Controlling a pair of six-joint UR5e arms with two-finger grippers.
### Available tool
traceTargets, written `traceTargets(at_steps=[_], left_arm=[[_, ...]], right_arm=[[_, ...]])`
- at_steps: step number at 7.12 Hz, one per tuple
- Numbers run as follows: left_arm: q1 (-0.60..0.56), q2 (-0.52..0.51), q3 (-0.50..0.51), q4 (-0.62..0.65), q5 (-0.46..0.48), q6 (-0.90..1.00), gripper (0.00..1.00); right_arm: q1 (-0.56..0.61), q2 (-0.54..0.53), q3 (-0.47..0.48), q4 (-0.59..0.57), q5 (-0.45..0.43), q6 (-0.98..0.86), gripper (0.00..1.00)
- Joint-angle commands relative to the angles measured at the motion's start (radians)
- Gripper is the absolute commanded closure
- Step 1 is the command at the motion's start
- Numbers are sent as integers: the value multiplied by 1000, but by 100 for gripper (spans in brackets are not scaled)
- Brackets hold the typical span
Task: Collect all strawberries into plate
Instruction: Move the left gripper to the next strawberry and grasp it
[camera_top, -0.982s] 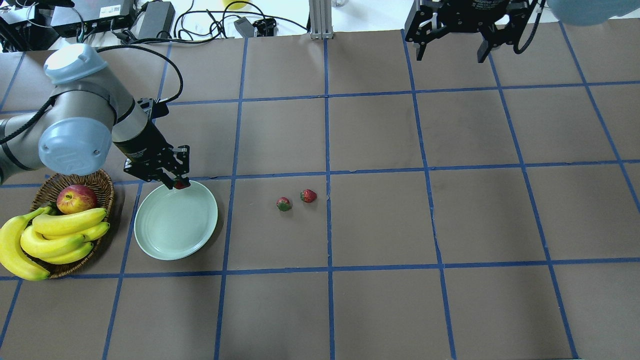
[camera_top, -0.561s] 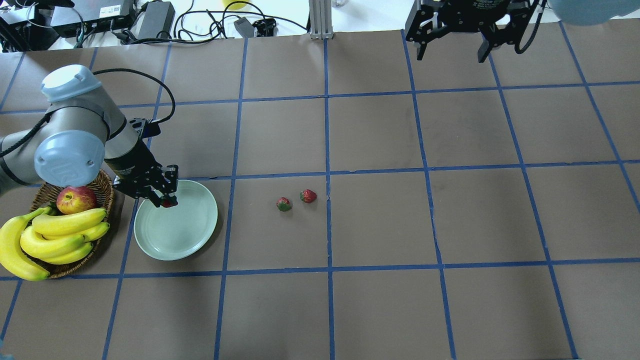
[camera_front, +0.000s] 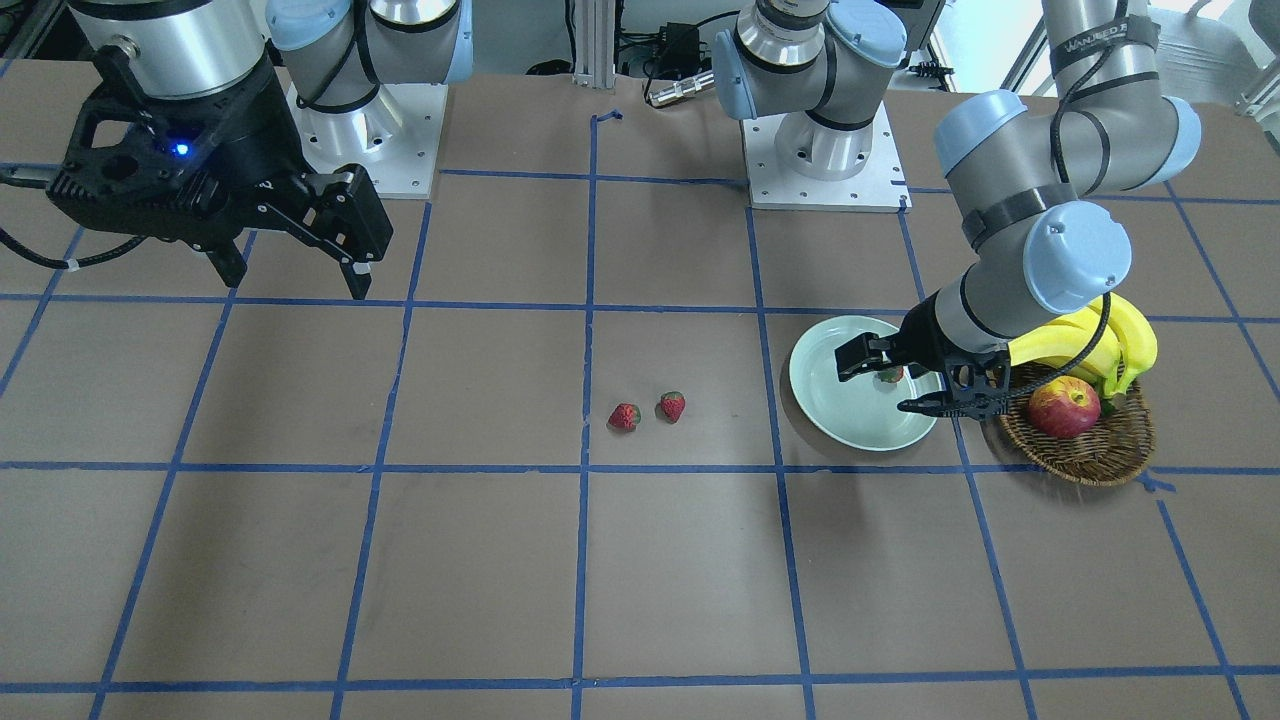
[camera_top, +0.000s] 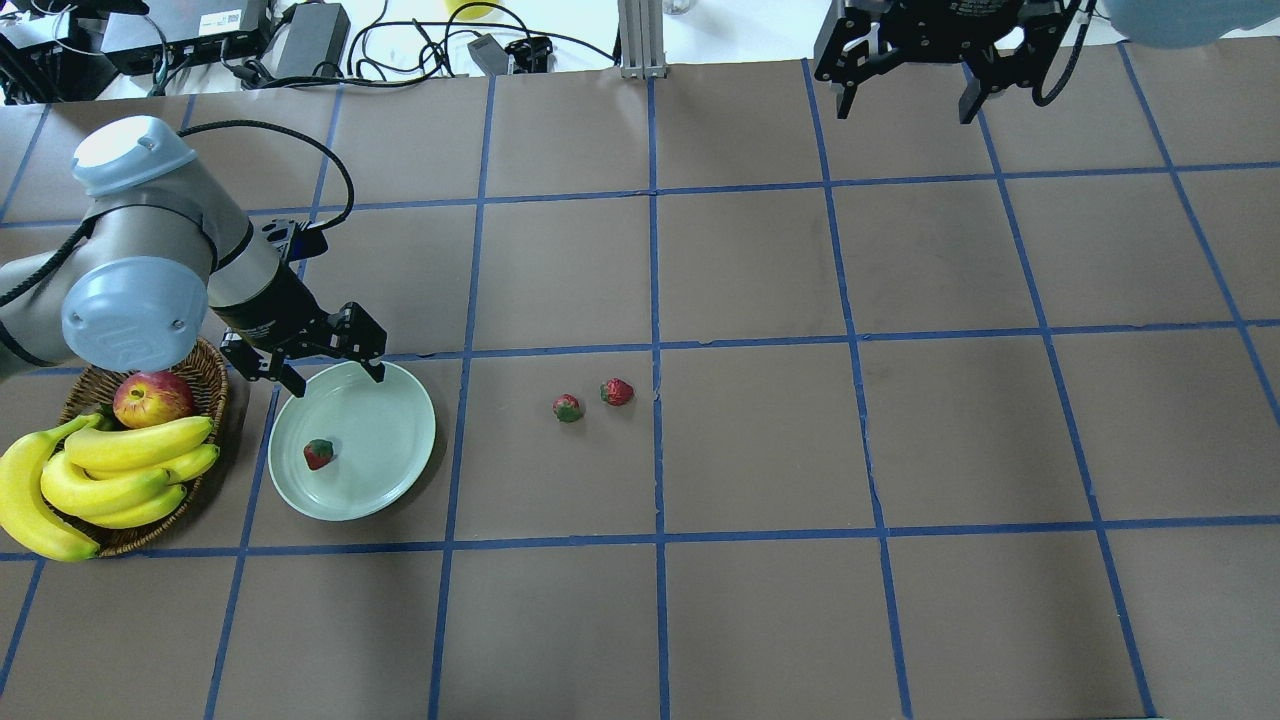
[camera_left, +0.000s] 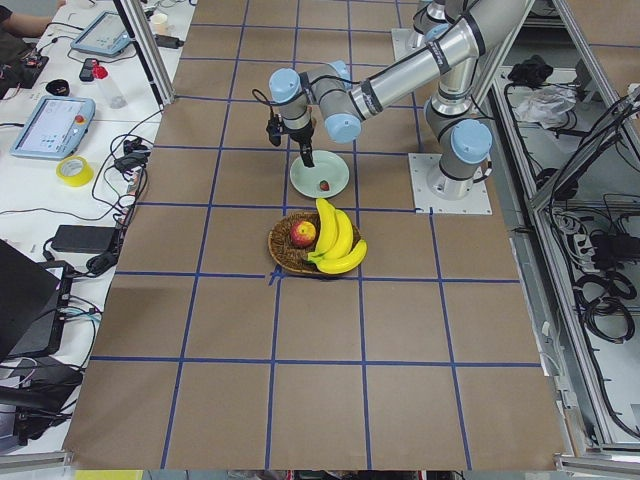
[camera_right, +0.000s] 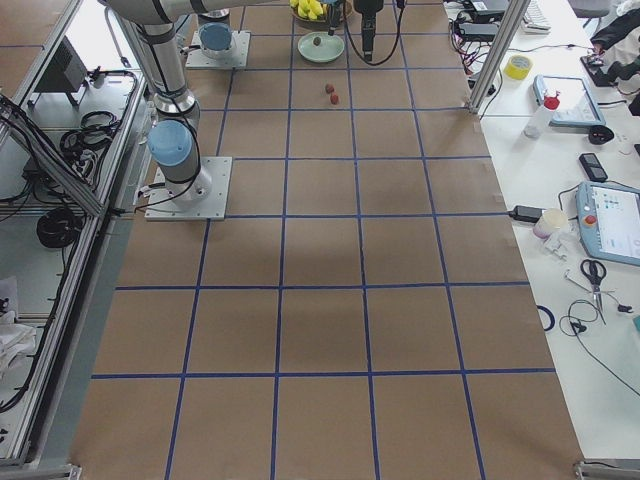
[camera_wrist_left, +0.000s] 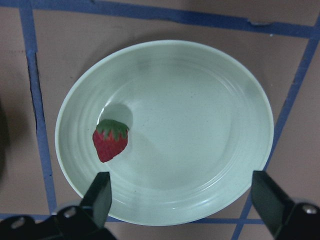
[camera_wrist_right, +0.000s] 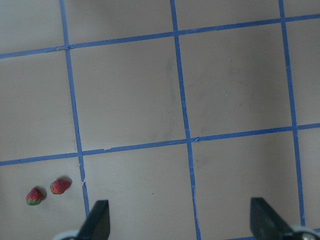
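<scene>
The pale green plate (camera_top: 390, 430) lies at the table's left. One strawberry (camera_top: 318, 454) lies in its left part, free of any finger; it also shows in the left wrist view (camera_wrist_left: 110, 140) on the plate (camera_wrist_left: 200, 130). My left gripper (camera_top: 336, 378) hangs open and empty above the plate's far rim. Two more strawberries (camera_top: 568, 408) (camera_top: 617, 391) lie side by side on the table, right of the plate, and show in the right wrist view (camera_wrist_right: 34, 196) (camera_wrist_right: 60, 186). My right gripper (camera_top: 905, 105) is open and empty, high over the far right.
A brown wicker basket (camera_top: 205, 370) stands just left of the plate, holding a red-yellow apple (camera_top: 152, 397) and a bunch of bananas (camera_top: 110, 470). Cables and boxes (camera_top: 300, 35) lie beyond the table's far edge.
My left gripper carried the strawberry from the plate's far rim to over the plate, opened and let it go. The strawberry now lies in the plate. The right arm has barely moved.
</scene>
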Motion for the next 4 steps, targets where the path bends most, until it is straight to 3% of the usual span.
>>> traceTargets(at_steps=[1,4], left_arm=[[-120,6,9,4,-40,-206,0],[-327,-34,17,200,-42,-392,0]], right_arm=[[-1,0,1,0,2,-5,0],[-2,0,1,-2,3,-7,0]])
